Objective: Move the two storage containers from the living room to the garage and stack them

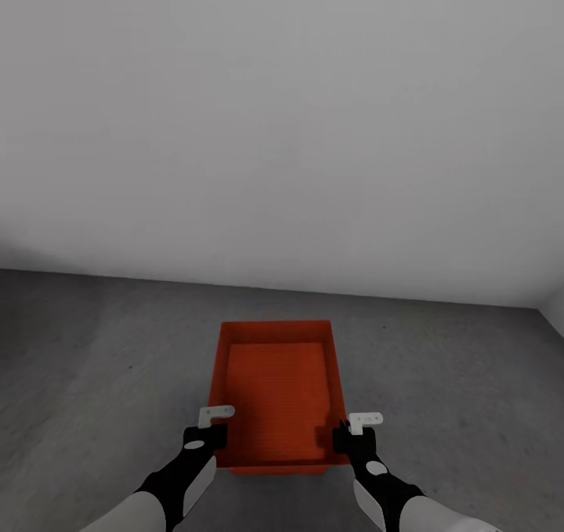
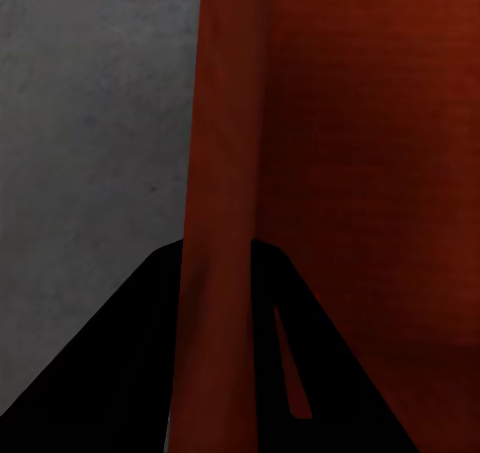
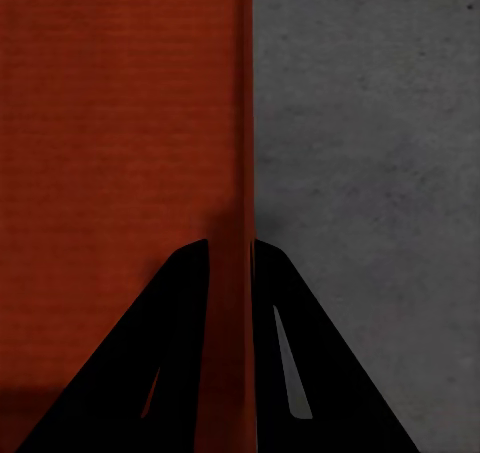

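One orange-red storage container point(image 1: 278, 383), open-topped and empty, lies lengthwise in front of me over the dark grey concrete floor point(image 1: 102, 360) of the garage. My left gripper point(image 1: 205, 436) is shut on its left wall near the front corner. My right gripper point(image 1: 345, 438) is shut on its right wall. In the left wrist view the black fingers point(image 2: 120, 373) straddle the container's wall point(image 2: 220, 173). The right wrist view shows the same grip point(image 3: 230, 245) on the thin wall point(image 3: 243, 123). I cannot tell whether the container rests on the floor or hangs just above it.
A plain pale grey wall point(image 1: 282, 124) stands a short way beyond the container's far end. A second wall meets it at the far right corner point(image 1: 552, 313). Bare concrete stretches to both sides of the container.
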### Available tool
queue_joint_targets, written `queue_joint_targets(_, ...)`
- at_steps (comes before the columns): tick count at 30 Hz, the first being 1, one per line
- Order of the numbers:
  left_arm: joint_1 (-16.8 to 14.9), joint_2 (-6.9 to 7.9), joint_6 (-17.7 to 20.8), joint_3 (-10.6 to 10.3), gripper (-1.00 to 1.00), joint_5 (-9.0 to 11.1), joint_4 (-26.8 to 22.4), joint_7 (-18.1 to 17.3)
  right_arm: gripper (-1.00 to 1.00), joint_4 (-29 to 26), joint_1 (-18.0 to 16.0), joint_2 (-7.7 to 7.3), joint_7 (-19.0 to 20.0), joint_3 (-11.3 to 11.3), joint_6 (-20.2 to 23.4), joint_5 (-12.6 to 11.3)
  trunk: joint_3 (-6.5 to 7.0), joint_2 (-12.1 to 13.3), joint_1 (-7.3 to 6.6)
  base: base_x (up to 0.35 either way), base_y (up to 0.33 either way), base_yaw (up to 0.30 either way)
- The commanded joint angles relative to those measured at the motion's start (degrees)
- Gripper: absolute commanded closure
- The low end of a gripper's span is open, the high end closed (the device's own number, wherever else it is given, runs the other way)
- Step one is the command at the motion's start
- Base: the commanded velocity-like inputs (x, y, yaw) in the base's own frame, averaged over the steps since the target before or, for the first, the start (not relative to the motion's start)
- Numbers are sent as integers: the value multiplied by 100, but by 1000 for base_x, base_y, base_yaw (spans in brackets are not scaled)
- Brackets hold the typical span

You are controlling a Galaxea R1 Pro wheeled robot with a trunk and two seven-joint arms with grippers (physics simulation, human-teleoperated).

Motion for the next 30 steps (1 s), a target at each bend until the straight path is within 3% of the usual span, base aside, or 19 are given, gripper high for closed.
queue_joint_targets(1, -8, 26, 25, 292, 100, -52, -32, 61, 100, 86, 0, -56, 8, -61, -20, -64, -23, -45, 23, 0, 0, 0)
queue_joint_targets(21, -10, 26, 25, 292, 100, -52, -32, 61, 100, 86, 0, -56, 8, -60, -19, -64, -382, -847, 462, 0, 0, 0)
queue_joint_targets(30, -7, 26, 25, 292, 100, -52, -32, 61, 100, 87, 0, -56, 7, -58, -18, -64, -382, -847, 462, 0, 0, 0)
